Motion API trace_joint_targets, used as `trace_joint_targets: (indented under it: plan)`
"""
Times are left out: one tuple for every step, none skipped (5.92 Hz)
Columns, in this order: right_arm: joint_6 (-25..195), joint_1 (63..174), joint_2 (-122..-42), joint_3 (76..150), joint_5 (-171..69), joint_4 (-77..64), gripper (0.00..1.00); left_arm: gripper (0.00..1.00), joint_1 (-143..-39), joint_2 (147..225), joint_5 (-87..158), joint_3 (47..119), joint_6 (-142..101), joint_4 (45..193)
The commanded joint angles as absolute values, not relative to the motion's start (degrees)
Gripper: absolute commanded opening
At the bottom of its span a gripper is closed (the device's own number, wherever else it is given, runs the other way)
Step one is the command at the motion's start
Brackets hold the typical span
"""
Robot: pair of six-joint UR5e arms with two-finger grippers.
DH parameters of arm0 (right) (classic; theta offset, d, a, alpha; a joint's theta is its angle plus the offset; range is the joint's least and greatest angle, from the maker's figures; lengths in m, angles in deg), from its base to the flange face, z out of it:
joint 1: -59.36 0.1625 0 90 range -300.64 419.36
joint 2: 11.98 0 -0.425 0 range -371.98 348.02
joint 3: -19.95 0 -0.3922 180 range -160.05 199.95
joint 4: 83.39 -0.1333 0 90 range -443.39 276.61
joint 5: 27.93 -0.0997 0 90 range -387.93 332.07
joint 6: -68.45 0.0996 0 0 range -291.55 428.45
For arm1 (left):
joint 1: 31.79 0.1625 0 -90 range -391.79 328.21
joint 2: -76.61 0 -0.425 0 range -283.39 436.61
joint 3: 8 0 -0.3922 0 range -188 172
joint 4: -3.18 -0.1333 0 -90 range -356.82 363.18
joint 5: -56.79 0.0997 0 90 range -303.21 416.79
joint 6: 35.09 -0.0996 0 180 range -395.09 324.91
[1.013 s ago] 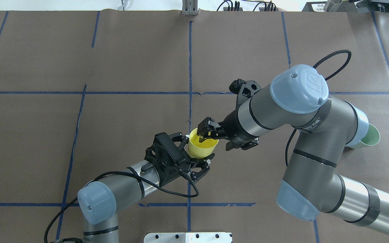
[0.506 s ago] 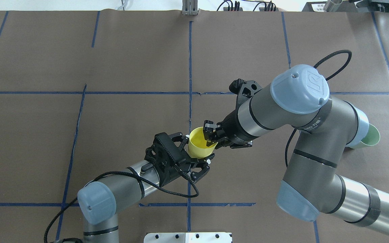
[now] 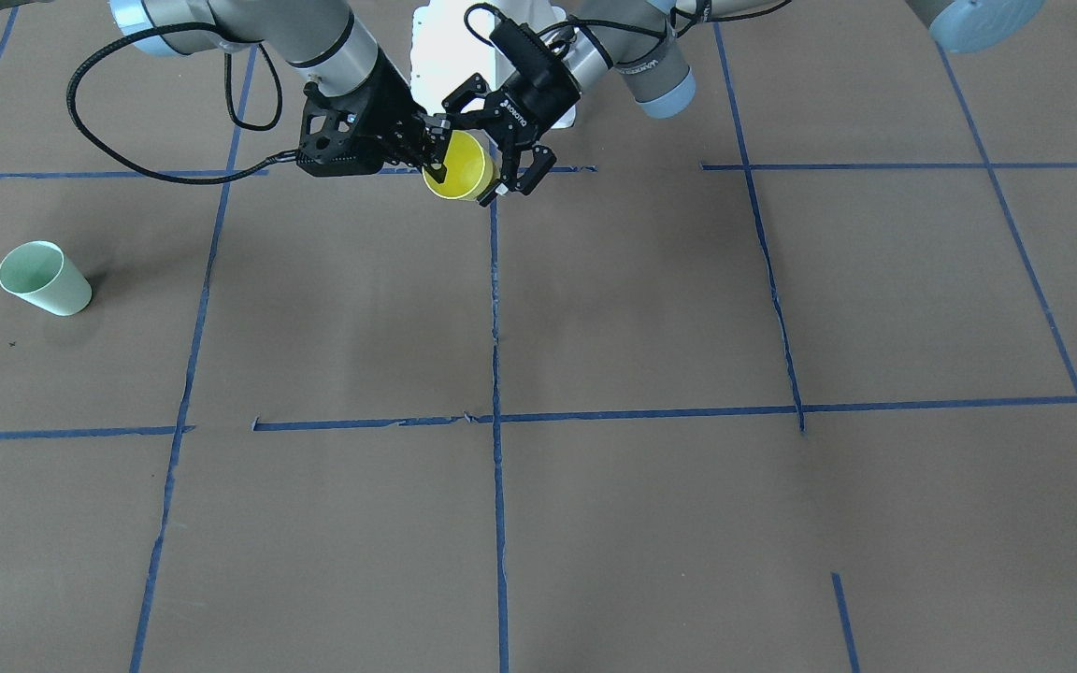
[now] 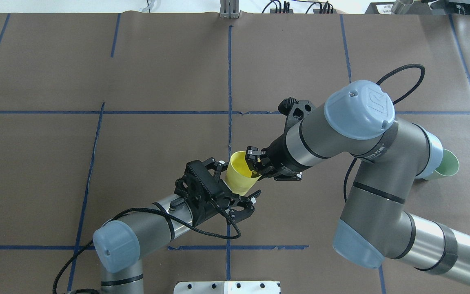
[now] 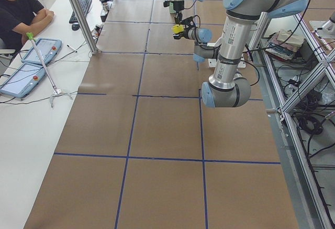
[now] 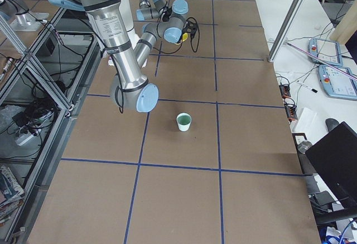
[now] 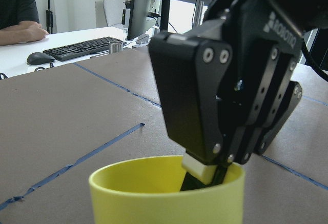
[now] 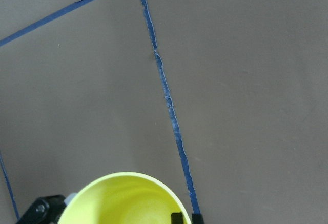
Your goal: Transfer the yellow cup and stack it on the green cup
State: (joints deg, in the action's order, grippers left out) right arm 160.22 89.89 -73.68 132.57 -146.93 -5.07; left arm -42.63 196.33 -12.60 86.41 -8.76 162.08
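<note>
The yellow cup hangs above the table near its middle, rim up and tilted. My right gripper is shut on the cup's rim, one finger inside the cup and one outside; the left wrist view shows this pinch close up. My left gripper is open, with its fingers spread on either side of the cup's lower body. The cup also shows in the front view and at the bottom of the right wrist view. The green cup stands upright on the table far off on my right side, partly hidden behind my right arm in the overhead view.
The brown paper table cover is marked with blue tape lines. My right arm's elbow rises high between the yellow cup and the green cup. A white base plate sits at the near edge. An operator sits at a side desk.
My right gripper closed on the yellow cup's rim. My left gripper's fingers spread off the cup. The cup tilted and shifted slightly away from the right arm.
</note>
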Motion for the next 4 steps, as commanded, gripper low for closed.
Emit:
trace_joint_targets:
  plan:
    - [160.3, 90.1, -73.9, 131.0, -146.5, -4.8, 0.00, 1.00, -42.6, 196.3, -12.4, 86.5, -8.7, 162.1]
    - [160.2, 90.3, -73.9, 130.0, -144.7, -4.8, 0.00, 1.00, -42.6, 196.5, -12.3, 86.4, -8.7, 162.1]
    - [160.1, 91.4, -75.3, 129.8, -144.6, -4.8, 0.00, 1.00, -41.9, 196.4, -11.6, 86.3, -8.7, 162.1]
    - [159.4, 94.2, -75.6, 128.3, -144.6, -4.8, 0.00, 1.00, -41.9, 196.4, -11.5, 86.3, -8.7, 162.1]
